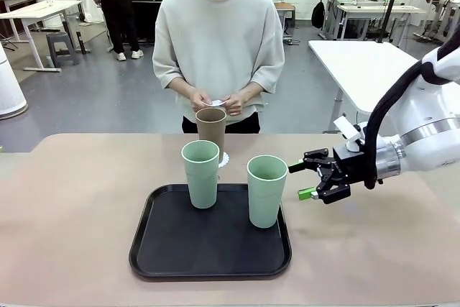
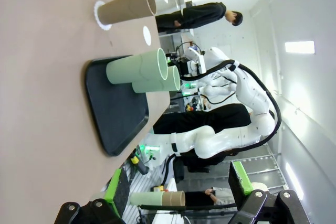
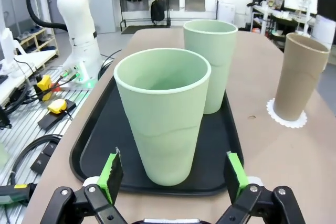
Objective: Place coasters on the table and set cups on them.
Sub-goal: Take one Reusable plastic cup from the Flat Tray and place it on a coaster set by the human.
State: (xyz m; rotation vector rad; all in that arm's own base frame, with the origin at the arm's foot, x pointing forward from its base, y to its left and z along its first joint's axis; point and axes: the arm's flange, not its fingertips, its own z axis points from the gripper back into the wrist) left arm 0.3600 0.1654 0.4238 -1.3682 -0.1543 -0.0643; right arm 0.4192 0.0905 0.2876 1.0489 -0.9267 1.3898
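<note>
A brown cup (image 1: 210,124) stands on a lacy white coaster (image 1: 222,159) on the beige table (image 1: 72,199), just behind the black tray (image 1: 165,249). Two mint green cups (image 1: 200,172) (image 1: 267,190) stand upright on the tray. The person's hands hold another white coaster (image 1: 218,103) at the far edge. My right gripper (image 1: 300,181) is open, level with the right mint cup and just to its right. In the right wrist view that cup (image 3: 163,124) stands close ahead of my open right gripper (image 3: 173,177), apart from the green pads (image 3: 111,174). My left gripper (image 2: 178,187) is open and holds nothing.
The right wrist view also has the second mint cup (image 3: 210,66) farther along the tray (image 3: 100,129) and the brown cup (image 3: 299,77) on its coaster (image 3: 286,118). A white-topped table (image 1: 366,62) stands behind on the right. Bare beige top lies either side of the tray.
</note>
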